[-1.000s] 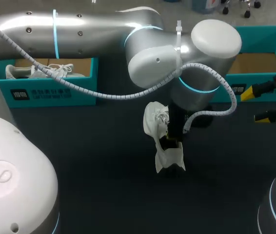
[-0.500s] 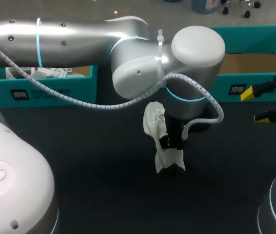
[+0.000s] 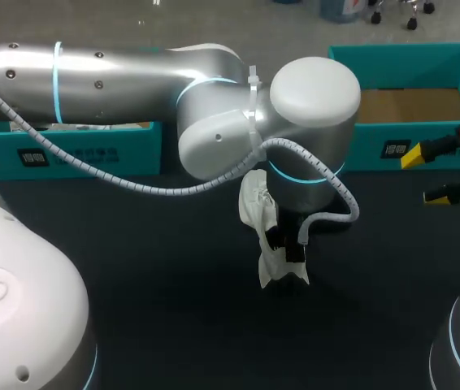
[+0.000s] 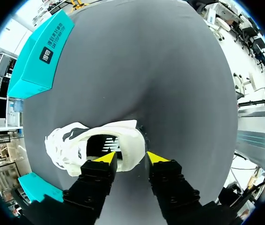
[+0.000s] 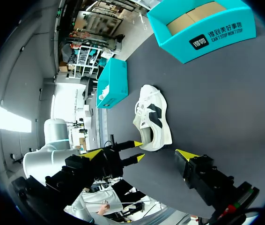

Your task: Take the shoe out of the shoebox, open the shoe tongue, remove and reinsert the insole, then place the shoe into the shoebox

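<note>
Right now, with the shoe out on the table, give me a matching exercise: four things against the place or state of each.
Things:
1. white shoe
2. left hand
3. right hand
4. right shoebox

Places or states:
A. open, apart from the shoe
B. teal, brown floor showing
C. lying on the dark table
D. at the shoe's heel

Pairs: 1-C, 2-D, 3-A, 4-B.

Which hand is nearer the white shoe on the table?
Left. The left hand is open at the shoe's heel; the right hand hangs open beside the right shoebox, well apart.
</note>
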`<state>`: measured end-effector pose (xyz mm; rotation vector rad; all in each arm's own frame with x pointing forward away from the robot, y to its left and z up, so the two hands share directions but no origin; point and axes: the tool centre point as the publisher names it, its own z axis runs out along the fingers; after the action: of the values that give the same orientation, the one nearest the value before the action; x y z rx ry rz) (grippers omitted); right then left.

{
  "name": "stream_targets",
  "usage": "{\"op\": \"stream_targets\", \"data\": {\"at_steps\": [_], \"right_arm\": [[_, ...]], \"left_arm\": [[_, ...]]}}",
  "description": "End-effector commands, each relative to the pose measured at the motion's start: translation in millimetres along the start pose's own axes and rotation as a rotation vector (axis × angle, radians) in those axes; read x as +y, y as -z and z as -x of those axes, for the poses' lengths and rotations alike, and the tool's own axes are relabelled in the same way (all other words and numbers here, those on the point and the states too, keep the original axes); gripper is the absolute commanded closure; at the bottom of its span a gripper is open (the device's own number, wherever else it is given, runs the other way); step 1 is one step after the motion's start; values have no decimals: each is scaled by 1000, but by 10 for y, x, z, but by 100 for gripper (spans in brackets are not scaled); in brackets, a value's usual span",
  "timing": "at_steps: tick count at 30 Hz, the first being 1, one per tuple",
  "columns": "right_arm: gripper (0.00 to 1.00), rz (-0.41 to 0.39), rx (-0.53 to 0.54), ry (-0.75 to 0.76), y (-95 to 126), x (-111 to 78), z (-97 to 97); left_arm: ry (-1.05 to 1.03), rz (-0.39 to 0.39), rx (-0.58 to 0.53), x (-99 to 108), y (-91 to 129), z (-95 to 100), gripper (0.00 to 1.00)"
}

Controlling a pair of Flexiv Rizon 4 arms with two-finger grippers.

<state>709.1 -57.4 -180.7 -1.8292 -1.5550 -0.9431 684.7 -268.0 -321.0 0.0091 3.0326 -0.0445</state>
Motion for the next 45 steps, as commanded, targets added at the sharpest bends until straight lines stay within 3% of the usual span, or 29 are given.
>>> {"op": "stream_targets", "data": {"at_steps": [1, 20, 30, 34, 35, 37, 45], "right_arm": [[0, 0, -1, -1, -3, -1, 2], [0, 0, -1, -1, -3, -1, 2], [0, 0, -1, -1, -3, -1, 2], [0, 0, -1, -1, -3, -1, 2], [0, 0, -1, -1, -3, -1, 2], [0, 0, -1, -1, -3, -1, 2], [0, 0, -1, -1, -3, -1, 2]], "left_arm": [[1, 9, -9, -42, -37, -42, 0], [-38, 30, 31, 58, -554, -175, 0], [4, -8, 20, 78, -732, -170, 0], [17, -2, 26, 78, -767, -168, 63], [17, -1, 27, 77, -774, -168, 69], [17, -2, 31, 74, -784, -171, 100], [25, 3, 50, 82, -783, -208, 100]]}}
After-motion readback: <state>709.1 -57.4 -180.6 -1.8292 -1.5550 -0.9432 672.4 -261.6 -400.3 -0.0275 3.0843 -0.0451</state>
